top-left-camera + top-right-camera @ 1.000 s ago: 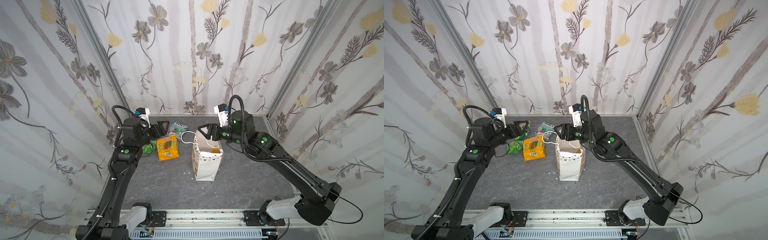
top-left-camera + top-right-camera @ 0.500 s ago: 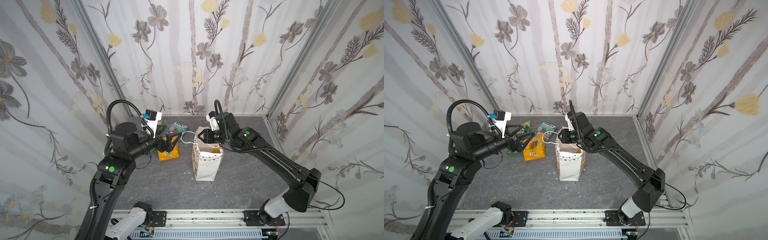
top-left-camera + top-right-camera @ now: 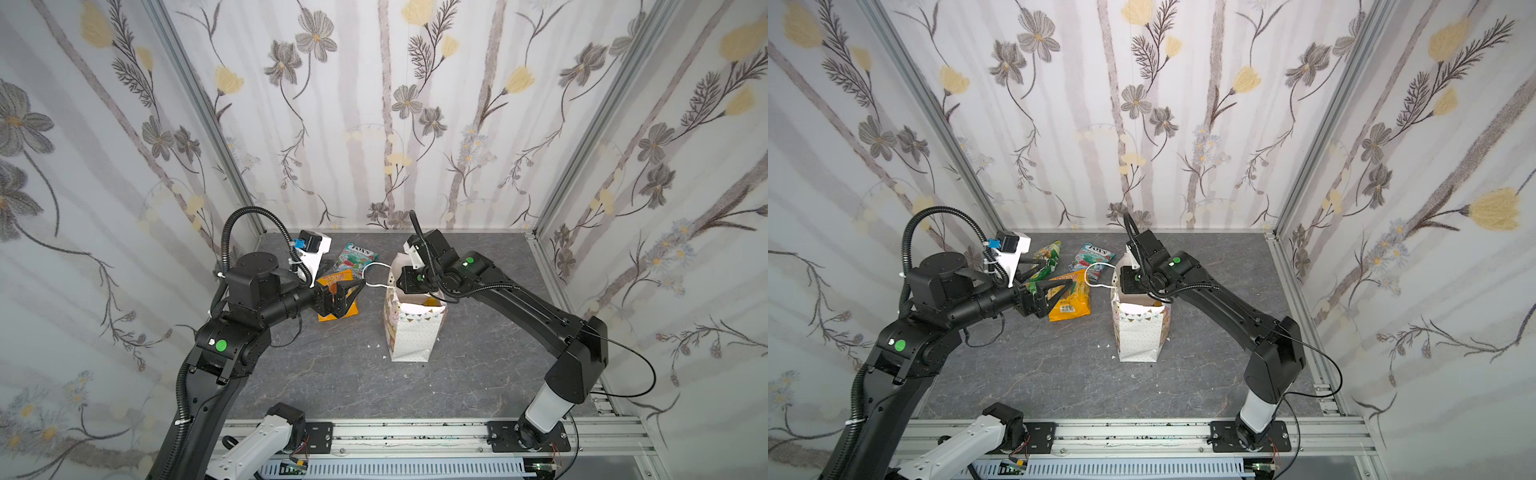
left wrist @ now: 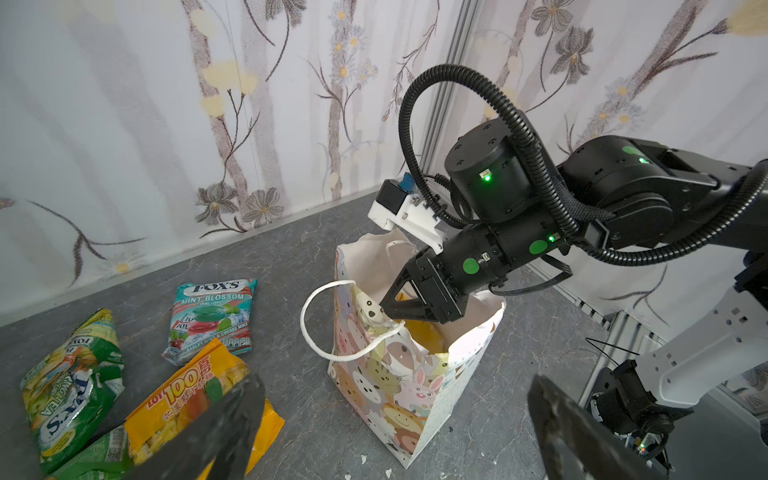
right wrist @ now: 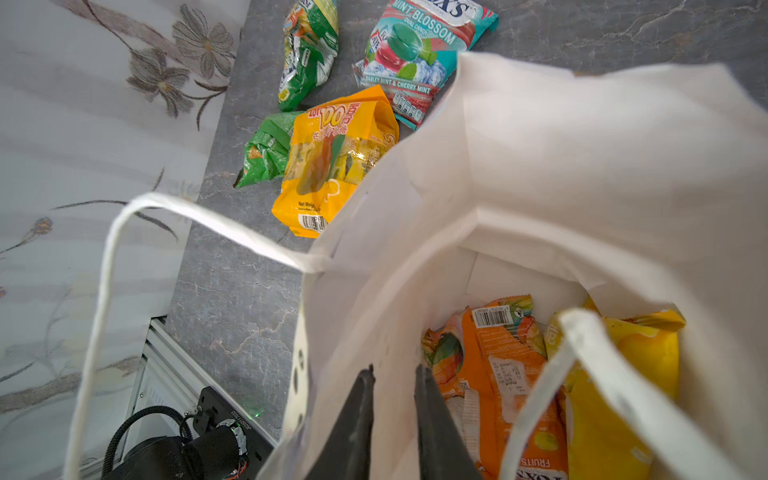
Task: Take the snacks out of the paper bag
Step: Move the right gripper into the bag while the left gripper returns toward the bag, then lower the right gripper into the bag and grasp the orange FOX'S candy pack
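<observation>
The white paper bag point(image 3: 411, 332) point(image 3: 1142, 332) with animal pictures stands upright and open mid-table. My right gripper point(image 5: 392, 374) point(image 4: 386, 311) dips into its mouth beside the wall that carries the cord handle point(image 4: 307, 320). Its jaws stand a narrow gap apart, and I see nothing between them. Inside lie an orange packet point(image 5: 498, 374) and a yellow pouch point(image 5: 623, 374). Left of the bag lie snacks: a teal FOX'S packet point(image 3: 1094, 257), an orange-yellow packet point(image 3: 1071, 299), a yellow-green packet point(image 3: 1046, 253) and a small green one point(image 5: 266, 153). My left gripper point(image 3: 1059, 274) point(image 4: 395, 419) hovers wide open above the orange-yellow packet, pointing at the bag.
Flowered walls close in the back and both sides. An aluminium rail point(image 3: 415, 432) with the arm mounts runs along the front edge. Tiny paper scraps point(image 3: 376, 345) lie on the grey stone-look floor point(image 3: 332, 374) in front of the bag.
My left arm has turned above the snack pile to face the bag, its jaws opening wider. My right gripper has dropped into the bag's mouth and its jaws have narrowed.
</observation>
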You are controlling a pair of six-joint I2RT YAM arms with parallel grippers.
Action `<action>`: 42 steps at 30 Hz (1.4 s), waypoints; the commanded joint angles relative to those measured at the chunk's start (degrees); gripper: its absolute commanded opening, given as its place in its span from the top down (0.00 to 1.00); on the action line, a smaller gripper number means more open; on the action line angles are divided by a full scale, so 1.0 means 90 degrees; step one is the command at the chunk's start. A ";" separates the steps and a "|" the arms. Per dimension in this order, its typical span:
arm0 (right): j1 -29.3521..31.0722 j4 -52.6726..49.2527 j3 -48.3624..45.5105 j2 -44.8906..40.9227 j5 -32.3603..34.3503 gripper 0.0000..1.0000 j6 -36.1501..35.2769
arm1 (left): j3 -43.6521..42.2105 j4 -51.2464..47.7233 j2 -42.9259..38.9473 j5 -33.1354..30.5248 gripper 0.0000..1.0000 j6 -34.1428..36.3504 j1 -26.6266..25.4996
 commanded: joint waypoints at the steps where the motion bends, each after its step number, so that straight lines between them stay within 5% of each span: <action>1: 0.0010 -0.0161 0.0033 0.0133 0.0149 0.79 -0.0055 | -0.0012 -0.0004 0.0001 -0.0109 0.00 0.0192 -0.0016; 15: 0.0044 -0.0684 0.0061 0.0836 -0.0231 0.76 -0.0285 | -0.0147 0.0172 0.0085 -0.0222 0.00 0.0058 -0.0050; 42: 0.0049 -0.0014 -0.0561 0.2132 -0.0918 0.16 -0.0524 | -0.0137 0.0172 0.0127 -0.0288 0.00 0.0041 -0.0099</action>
